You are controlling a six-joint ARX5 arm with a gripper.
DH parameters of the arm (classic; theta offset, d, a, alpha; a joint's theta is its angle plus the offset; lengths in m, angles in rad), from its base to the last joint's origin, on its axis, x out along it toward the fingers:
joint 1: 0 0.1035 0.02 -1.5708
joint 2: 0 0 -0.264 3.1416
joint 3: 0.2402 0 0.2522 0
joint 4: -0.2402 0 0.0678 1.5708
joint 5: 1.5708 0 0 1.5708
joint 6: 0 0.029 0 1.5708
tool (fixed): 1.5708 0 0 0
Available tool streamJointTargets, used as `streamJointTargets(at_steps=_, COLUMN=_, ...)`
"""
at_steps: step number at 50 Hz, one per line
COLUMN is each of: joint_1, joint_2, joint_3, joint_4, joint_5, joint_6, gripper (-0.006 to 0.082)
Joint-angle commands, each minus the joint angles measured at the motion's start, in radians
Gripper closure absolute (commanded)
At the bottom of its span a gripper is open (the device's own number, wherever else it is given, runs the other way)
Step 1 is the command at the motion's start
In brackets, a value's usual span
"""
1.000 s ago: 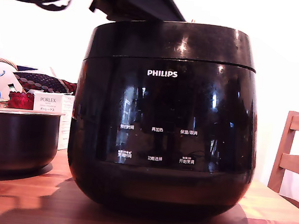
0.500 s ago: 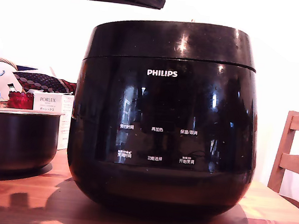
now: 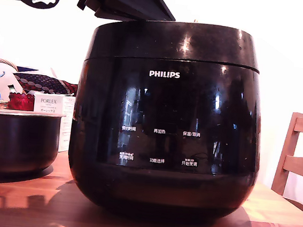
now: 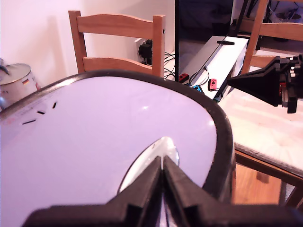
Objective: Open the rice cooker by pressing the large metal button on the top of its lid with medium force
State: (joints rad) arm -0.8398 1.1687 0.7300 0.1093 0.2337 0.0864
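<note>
Wooden chairs behind, the pincer [image 4: 163, 165], fingers pressed together, tips the lid's [image 4: 94, 142] metal button [image 4: 158, 151].

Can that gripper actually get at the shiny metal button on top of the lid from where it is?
Probably yes. The gripper, fingers together, sits right at the metal button on the closed lid, and nothing lies between them.

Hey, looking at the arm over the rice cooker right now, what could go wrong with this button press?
The pincer is shut, its narrow tip at the near edge of the metal button rather than its middle, so it might skid off onto the glossy lid. The lid is closed; if it springs up, it could hit the arm right above it. A hard push might shift the rice cooker toward the dark pot beside it.
</note>
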Motion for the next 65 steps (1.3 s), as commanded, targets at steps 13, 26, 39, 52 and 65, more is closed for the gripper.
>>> streamJointTargets(at_steps=13, joint_1=0.017, joint_2=0.047, joint_3=-0.021, joint_4=-0.058, joint_5=-0.006, joint_6=0.027, gripper=0.0788)
streamJointTargets(at_steps=26, joint_1=0.026, joint_2=0.087, joint_3=-0.021, joint_4=-0.061, joint_5=-0.006, joint_6=0.031, gripper=0.0788)
streamJointTargets(at_steps=39, joint_1=0.026, joint_2=0.103, joint_3=-0.021, joint_4=-0.092, joint_5=-0.005, joint_6=0.049, gripper=0.0788)
streamJointTargets(at_steps=52, joint_1=0.026, joint_2=0.103, joint_3=-0.021, joint_4=-0.143, joint_5=-0.005, joint_6=0.064, gripper=0.0788)
streamJointTargets(at_steps=65, joint_1=0.026, joint_2=0.103, joint_3=-0.021, joint_4=-0.185, joint_5=-0.006, joint_6=0.072, gripper=0.0788)
